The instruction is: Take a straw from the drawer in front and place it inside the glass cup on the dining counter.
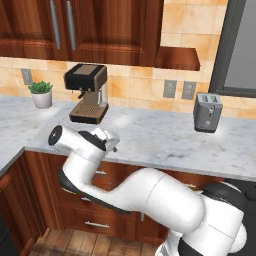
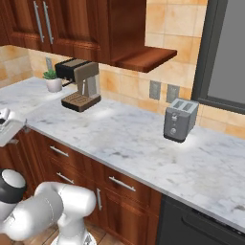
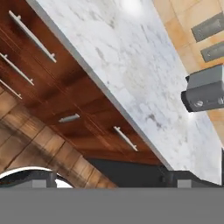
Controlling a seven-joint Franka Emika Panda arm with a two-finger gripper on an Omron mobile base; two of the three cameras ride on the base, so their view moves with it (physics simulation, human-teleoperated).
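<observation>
The drawer point(image 1: 114, 173) is the top one of a reddish-brown stack under the marble worktop, and it is shut. Its face point(image 2: 53, 146) carries a horizontal silver bar handle point(image 3: 33, 30), with two more shut drawers below it. My gripper point(image 1: 111, 141) hovers just in front of the worktop's edge, above that stack, and holds nothing. It also shows at the far left edge point(image 2: 8, 125). In the hand view its dark fingertips point(image 3: 30, 178) stand far apart, so the gripper point(image 3: 109, 180) is open. The straw, the glass cup and the dining counter are out of view.
On the marble worktop point(image 1: 150, 135) stand a coffee machine point(image 1: 87, 95), a small potted plant point(image 1: 41, 94) and a grey toaster point(image 1: 207, 112). Wall cabinets point(image 1: 80, 25) hang overhead. A dark appliance front point(image 2: 201, 225) sits right of the lower cabinets.
</observation>
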